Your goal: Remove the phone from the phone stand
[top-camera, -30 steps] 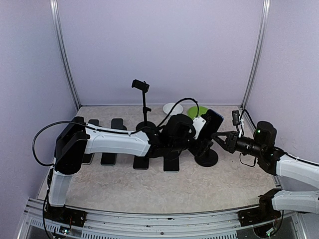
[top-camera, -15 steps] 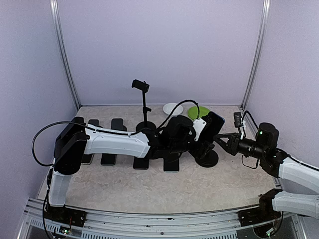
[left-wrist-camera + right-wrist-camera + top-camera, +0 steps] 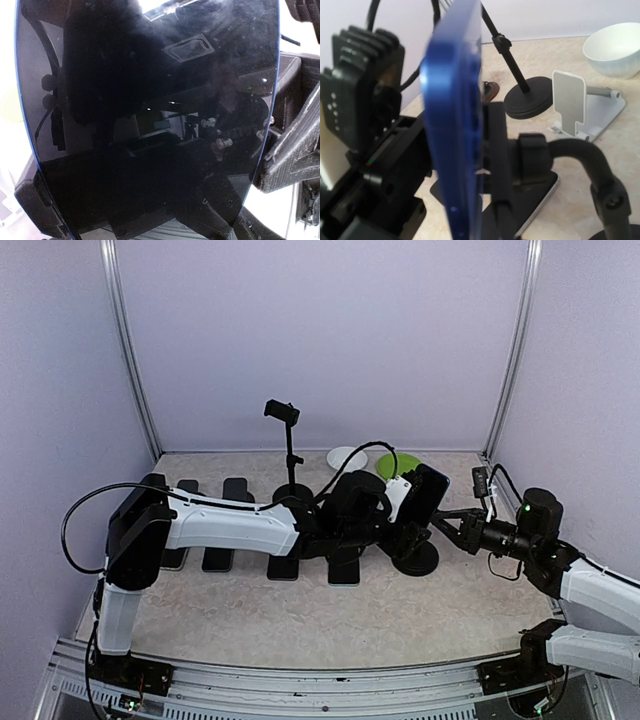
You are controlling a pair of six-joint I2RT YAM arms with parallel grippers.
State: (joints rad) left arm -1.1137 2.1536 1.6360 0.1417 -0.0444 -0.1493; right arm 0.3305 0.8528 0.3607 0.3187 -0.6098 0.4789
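Note:
The phone [image 3: 426,494], blue-edged with a black screen, stands tilted in the black phone stand [image 3: 415,559] right of the table's middle. My left gripper [image 3: 408,528] reaches across from the left. In the left wrist view the screen [image 3: 150,100] fills the frame and my fingers [image 3: 284,160] press on both of its long edges. The right wrist view shows the phone edge-on [image 3: 457,125], with the stand's clamp [image 3: 496,150] against its back. My right gripper [image 3: 447,524] hovers nearly closed just right of the stand, apart from the phone. Its fingers do not show in the right wrist view.
Several black phones [image 3: 222,502] lie flat on the table's left half. A black tripod holder [image 3: 289,455], a white bowl [image 3: 347,456], a green dish [image 3: 396,464] and a small white stand [image 3: 575,112] sit behind. Purple walls enclose the table.
My right gripper has barely moved and is still just right of the phone. My left gripper stays at the phone, which has barely shifted.

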